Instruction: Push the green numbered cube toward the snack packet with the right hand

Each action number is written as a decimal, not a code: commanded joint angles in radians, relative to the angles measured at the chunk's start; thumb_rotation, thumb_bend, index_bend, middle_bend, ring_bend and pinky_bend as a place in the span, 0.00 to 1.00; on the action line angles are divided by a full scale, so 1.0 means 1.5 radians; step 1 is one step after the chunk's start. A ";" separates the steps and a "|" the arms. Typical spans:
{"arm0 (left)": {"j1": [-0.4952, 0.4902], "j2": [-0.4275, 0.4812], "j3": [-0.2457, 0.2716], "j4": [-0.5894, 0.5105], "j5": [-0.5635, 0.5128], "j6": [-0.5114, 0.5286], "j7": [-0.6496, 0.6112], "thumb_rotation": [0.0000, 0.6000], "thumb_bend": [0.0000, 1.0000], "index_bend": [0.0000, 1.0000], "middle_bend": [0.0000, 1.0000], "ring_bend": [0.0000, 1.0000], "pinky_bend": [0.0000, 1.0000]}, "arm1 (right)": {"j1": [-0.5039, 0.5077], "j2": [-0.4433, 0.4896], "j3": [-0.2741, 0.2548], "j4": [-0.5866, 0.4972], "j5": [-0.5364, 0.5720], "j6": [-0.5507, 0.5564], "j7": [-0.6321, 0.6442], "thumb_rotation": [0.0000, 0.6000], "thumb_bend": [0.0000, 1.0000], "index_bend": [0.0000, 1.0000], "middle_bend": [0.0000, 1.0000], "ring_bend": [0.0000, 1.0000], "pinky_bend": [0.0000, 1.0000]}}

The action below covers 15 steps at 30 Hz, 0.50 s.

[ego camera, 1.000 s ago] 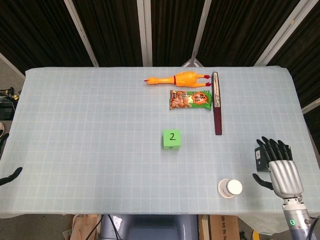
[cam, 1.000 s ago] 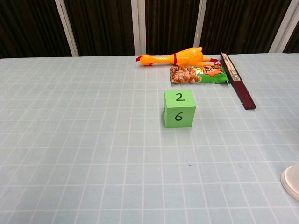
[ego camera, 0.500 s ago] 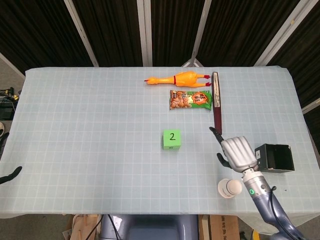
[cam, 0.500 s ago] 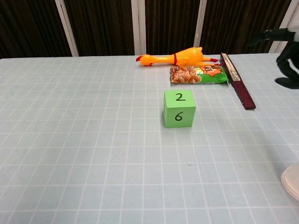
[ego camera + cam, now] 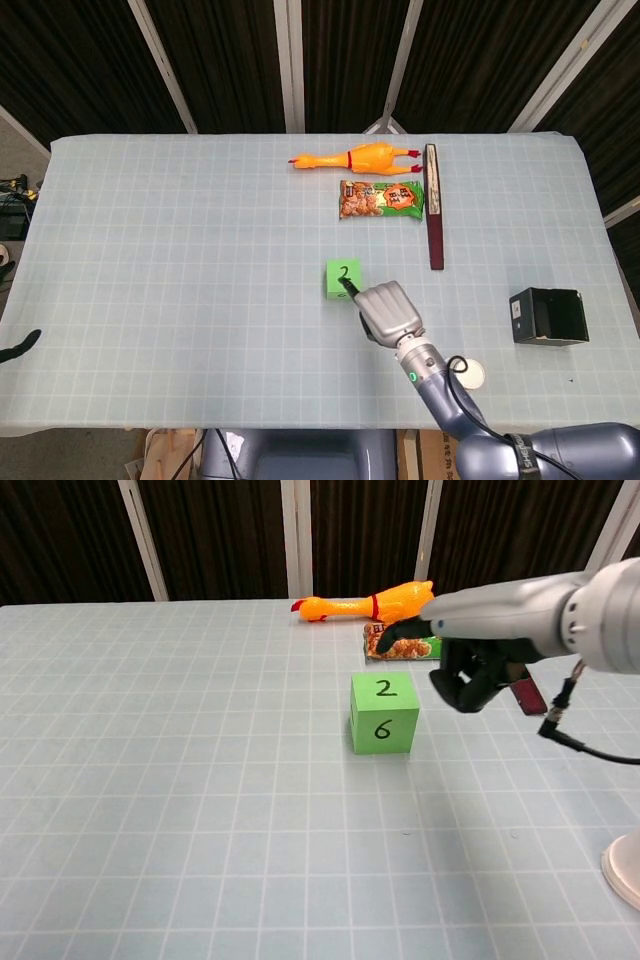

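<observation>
The green numbered cube (image 5: 341, 276) (image 5: 382, 714) stands mid-table, showing 2 on top and 6 on its near face. The snack packet (image 5: 382, 199) (image 5: 408, 648) lies further back, slightly to the right, partly hidden by the hand in the chest view. My right hand (image 5: 388, 311) (image 5: 470, 660) hovers at the cube's near-right side and holds nothing. One finger reaches out over the cube's near-right corner while the others bend downward. Whether it touches the cube cannot be told. Only the dark tip of my left hand (image 5: 18, 346) shows at the left edge.
A yellow rubber chicken (image 5: 357, 158) (image 5: 375, 604) lies behind the packet. A dark folded fan (image 5: 433, 205) (image 5: 525, 692) lies along the packet's right side. A black box (image 5: 546, 316) sits at the right, and a white cup (image 5: 468, 375) (image 5: 625, 870) near the front edge.
My right hand has swept left from the table's right side, past the black box and the cup, to the cube. The cube has not moved.
</observation>
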<state>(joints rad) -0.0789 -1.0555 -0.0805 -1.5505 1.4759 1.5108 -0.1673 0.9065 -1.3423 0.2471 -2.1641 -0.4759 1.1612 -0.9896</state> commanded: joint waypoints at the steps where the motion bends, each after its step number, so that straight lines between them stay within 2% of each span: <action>1: 0.000 0.002 0.000 0.000 0.000 -0.001 -0.003 1.00 0.27 0.00 0.00 0.00 0.14 | 0.052 -0.052 0.022 0.030 0.071 0.009 -0.018 1.00 0.78 0.12 0.83 0.80 0.80; 10: -0.003 0.007 -0.003 0.000 -0.013 -0.013 -0.014 1.00 0.27 0.00 0.00 0.00 0.14 | 0.149 -0.108 0.048 0.100 0.201 0.011 -0.046 1.00 0.78 0.12 0.83 0.80 0.80; 15: -0.003 0.011 -0.003 -0.001 -0.014 -0.014 -0.021 1.00 0.27 0.00 0.00 0.00 0.14 | 0.189 -0.137 0.045 0.135 0.256 0.021 -0.062 1.00 0.79 0.12 0.83 0.81 0.80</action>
<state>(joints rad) -0.0832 -1.0400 -0.0850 -1.5515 1.4559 1.4901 -0.1976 1.1727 -1.5289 0.3159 -1.9829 -0.1151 1.1839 -1.0695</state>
